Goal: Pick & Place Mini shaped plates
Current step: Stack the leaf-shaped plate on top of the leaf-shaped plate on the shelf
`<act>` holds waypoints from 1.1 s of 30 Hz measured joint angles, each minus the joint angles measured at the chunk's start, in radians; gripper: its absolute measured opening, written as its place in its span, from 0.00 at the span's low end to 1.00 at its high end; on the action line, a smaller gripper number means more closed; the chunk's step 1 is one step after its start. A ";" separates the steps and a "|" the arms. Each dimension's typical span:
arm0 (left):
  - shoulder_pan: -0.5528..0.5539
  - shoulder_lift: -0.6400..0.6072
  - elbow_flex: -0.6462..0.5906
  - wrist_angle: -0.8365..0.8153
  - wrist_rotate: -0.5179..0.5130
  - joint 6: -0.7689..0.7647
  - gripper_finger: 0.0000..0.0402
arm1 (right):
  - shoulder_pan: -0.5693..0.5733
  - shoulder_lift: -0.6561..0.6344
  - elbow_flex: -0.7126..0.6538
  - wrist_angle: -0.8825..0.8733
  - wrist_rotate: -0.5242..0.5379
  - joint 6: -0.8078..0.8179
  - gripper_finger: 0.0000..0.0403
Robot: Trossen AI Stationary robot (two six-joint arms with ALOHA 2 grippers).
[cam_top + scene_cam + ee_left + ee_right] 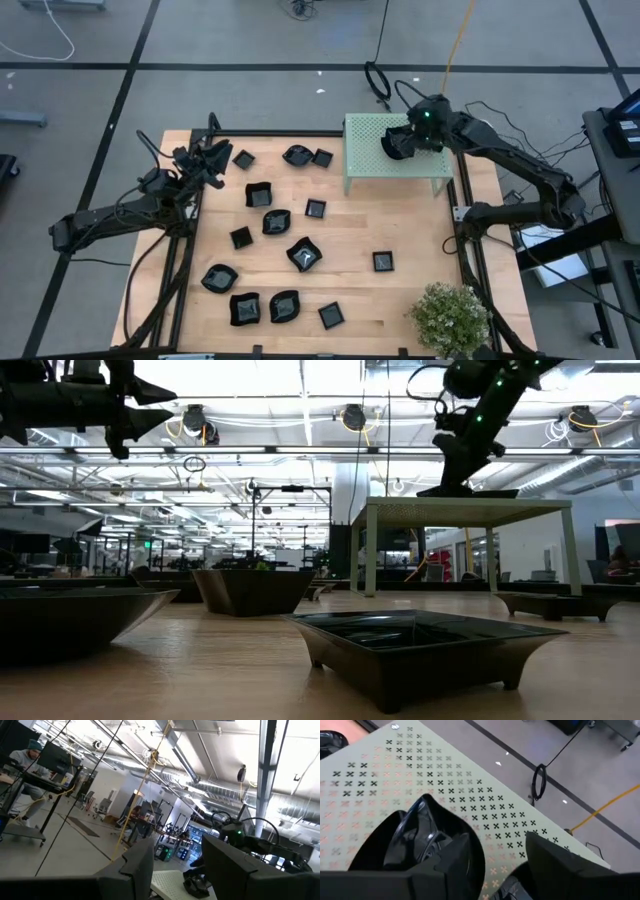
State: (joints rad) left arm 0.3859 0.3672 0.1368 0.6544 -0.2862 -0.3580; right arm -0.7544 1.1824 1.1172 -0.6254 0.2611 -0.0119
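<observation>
Several glossy black mini shaped plates (304, 254) lie scattered on the wooden table, each resting on its base. Two more black plates lie on top of the pale green perforated box (395, 165) at the far right. My right gripper (505, 865) is open just above those plates, which sit mostly behind the fingers rather than between the two. At the table's left side my left gripper (213, 160) is raised and tilted upward, open, with nothing between its fingers (135, 870). My right gripper slants down over the box top, and one finger (457, 855) stands in front of one plate's near rim (427, 807). I cannot tell whether the finger touches it. The plates lie on the box top.
A small potted plant (450, 318) stands at the near right corner. A black frame (462, 215) runs along the table's edges. In the low view a square plate (420, 645) sits close in front, with the box (460, 510) on its legs behind it.
</observation>
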 joint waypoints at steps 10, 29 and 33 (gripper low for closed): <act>0.000 0.000 0.000 0.000 0.000 -0.016 0.42 | -0.011 0.019 0.000 0.001 -0.001 -0.069 0.31; 0.000 0.000 0.000 -0.001 -0.004 -0.002 0.42 | -0.012 -0.045 0.000 0.121 -0.017 -0.217 0.00; 0.000 0.000 0.000 -0.001 -0.004 -0.003 0.42 | -0.024 -0.073 0.000 0.128 -0.106 -0.214 0.00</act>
State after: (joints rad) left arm 0.3859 0.3672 0.1364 0.6537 -0.2901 -0.3607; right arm -0.7784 1.1094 1.1168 -0.4974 0.1553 -0.2261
